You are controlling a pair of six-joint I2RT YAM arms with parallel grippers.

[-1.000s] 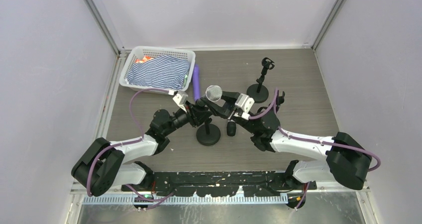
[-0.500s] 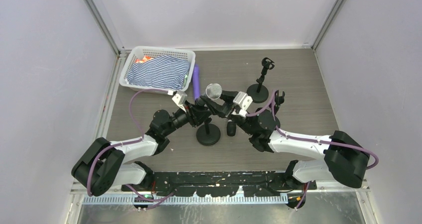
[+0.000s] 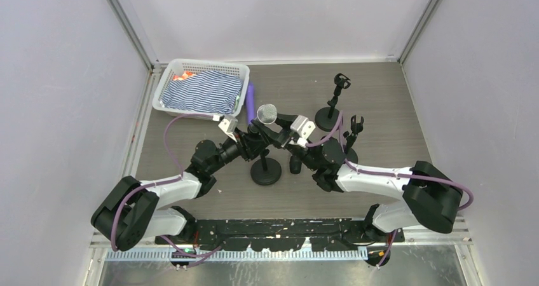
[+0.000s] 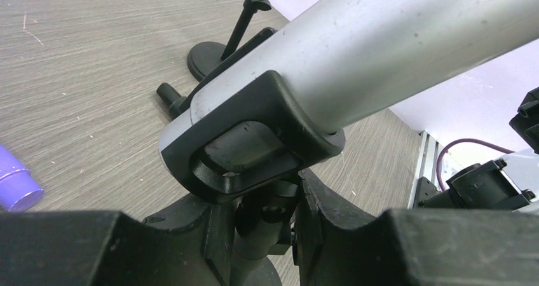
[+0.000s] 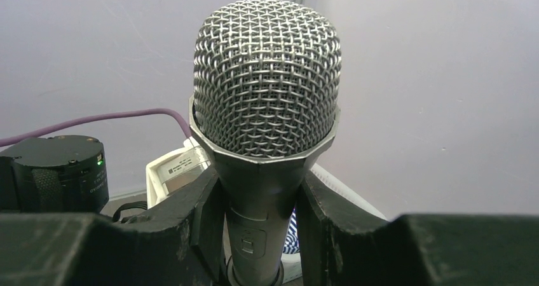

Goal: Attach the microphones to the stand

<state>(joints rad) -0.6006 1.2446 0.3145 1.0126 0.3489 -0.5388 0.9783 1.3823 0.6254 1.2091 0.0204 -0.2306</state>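
Your L arm (image 3: 171, 187) and R arm (image 3: 381, 181) reach fwd, elbows out, wrists angled inward and nearly meeting. L gripper (image 3: 255, 135) sits low, fingers closed round the mic stand (image 3: 266, 171) neck. R gripper (image 3: 278, 133) tilts up, jaws clamped on the silver-grey microphone (image 3: 266, 112) body.

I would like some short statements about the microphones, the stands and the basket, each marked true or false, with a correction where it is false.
1. The right gripper is shut on the silver microphone. True.
2. The purple microphone is clipped in a stand. False: it lies on the table beside the basket.
3. The left gripper holds the stand just below its clip. True.
4. The basket is empty. False: a striped cloth lies in it.
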